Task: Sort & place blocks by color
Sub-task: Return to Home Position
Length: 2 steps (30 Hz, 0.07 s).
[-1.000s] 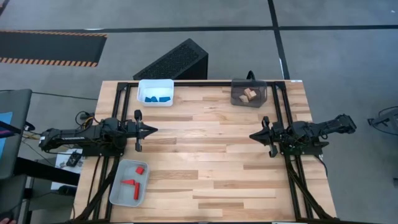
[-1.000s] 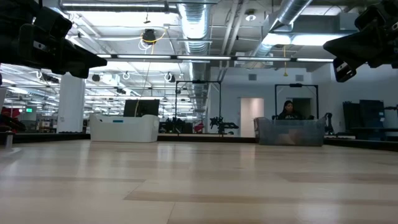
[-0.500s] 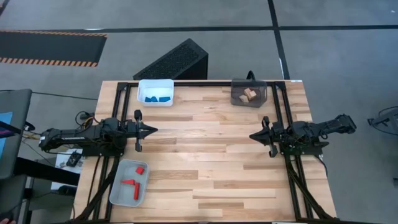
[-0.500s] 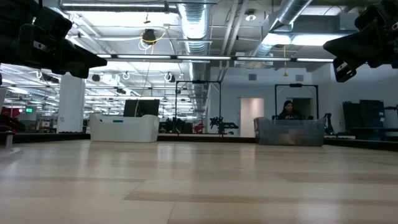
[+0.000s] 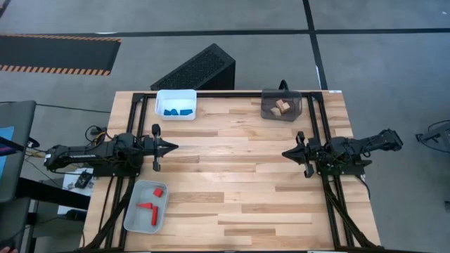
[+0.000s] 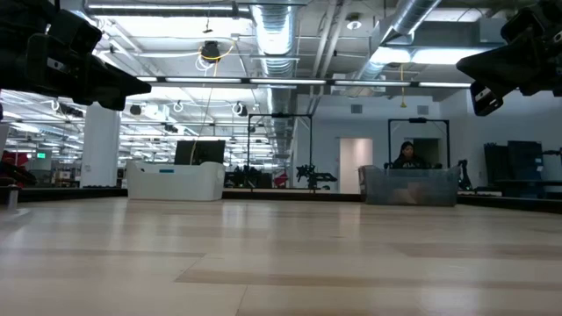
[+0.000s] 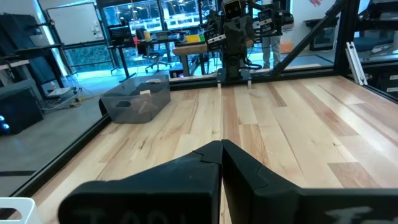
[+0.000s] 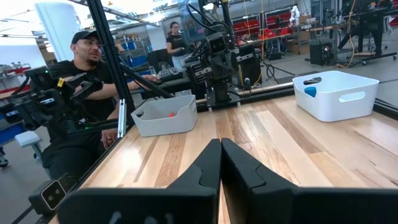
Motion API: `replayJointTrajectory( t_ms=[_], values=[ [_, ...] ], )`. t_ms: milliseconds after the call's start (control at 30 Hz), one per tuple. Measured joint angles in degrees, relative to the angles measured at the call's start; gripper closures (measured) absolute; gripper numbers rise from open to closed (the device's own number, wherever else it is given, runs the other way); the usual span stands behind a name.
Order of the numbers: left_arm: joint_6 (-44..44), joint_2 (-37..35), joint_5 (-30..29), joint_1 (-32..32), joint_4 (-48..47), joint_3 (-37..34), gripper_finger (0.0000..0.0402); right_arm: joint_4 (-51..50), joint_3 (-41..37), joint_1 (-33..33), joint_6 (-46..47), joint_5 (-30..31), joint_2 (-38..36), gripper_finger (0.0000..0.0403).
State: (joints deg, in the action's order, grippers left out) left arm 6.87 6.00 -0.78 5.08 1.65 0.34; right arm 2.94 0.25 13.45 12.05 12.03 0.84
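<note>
Read from above as a clock face with the far edge at 12, the table (image 5: 232,190) carried three bins, and every block in view lay inside one of them. The white bin (image 5: 176,95) at 11 o'clock held the blue blocks (image 5: 176,111), two or three of them (they lay too close together for a sure count). The dark tinted bin (image 5: 266,107) at 1 o'clock held the wooden blocks (image 5: 283,106), at least two, heaped against each other. The grey bin (image 5: 133,211) at 7 o'clock held the red blocks (image 5: 150,206): one small cube toward its far end, an angled cluster in the middle and one bar at its near end.

Two arms faced each other across the bare middle. The left gripper (image 5: 173,147) sat at 9 o'clock, its fingers (image 7: 205,163) pressed together to a point and grasping nothing. The right gripper (image 5: 285,152) sat at 3 o'clock, likewise clenched and empty.

Two people showed beyond the table's left side: a seated person (image 8: 74,93) and, farther back, a standing person (image 8: 175,37).
</note>
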Motion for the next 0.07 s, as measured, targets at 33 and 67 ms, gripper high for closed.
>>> replayJointTrajectory(
  t_ms=[33, 67],
  values=[
    [0.00, 0.00, 0.01, 0.00, 0.00, 0.01, 0.0401, 0.02, 0.02, 0.00, 0.00, 0.02, -0.02, 0.0369],
    [0.00, 0.00, 0.00, 0.00, 0.00, 0.01, 0.0401, 0.02, 0.01, 0.00, 0.00, 0.02, -0.01, 0.0369]
  ],
)
